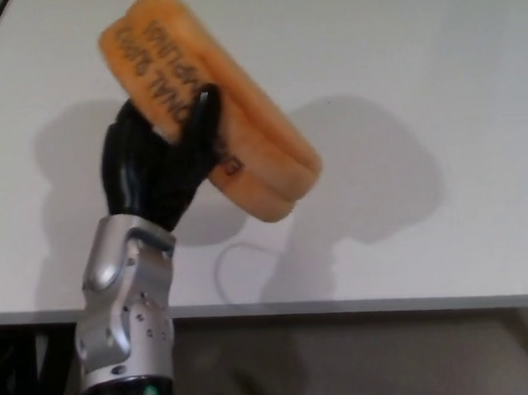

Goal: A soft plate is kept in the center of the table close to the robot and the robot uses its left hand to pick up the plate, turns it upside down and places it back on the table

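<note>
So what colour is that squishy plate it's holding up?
Orange, with dark printed lettering; the soft orange plate shows clearly in the head view, held by the black left hand.

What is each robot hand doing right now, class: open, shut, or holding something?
Left hand: shut on the soft orange plate, held above the table.
Right hand: not in view.
</note>
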